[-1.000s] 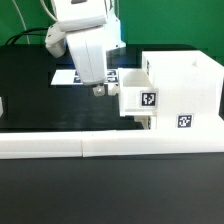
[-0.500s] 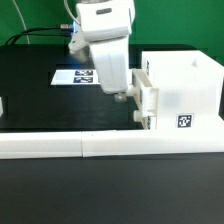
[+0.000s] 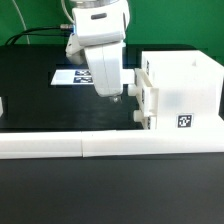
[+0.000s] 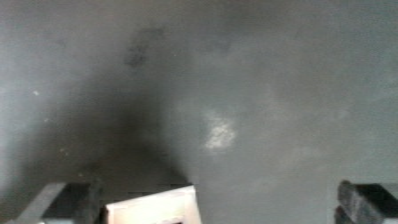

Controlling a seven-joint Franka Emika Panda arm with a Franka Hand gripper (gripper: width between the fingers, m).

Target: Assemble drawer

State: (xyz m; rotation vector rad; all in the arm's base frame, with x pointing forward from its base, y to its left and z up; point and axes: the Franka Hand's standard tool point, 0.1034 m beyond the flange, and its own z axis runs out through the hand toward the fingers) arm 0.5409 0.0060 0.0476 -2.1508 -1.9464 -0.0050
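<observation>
My end effector [image 3: 116, 99] is hovering beside the drawer [image 3: 178, 92].
The drawer is standing on the black tabletop [image 3: 40, 90] at the exterior view's right, behind the white border rail [image 3: 60, 147], with its trays almost pushed in. My fingers [image 4: 366, 202] are standing spread apart and are holding nothing; a white corner [image 4: 157, 207] is showing between them.

A black table [image 3: 30, 85] fills the scene, with low white border rails [image 3: 60, 146] along its near edge.
</observation>
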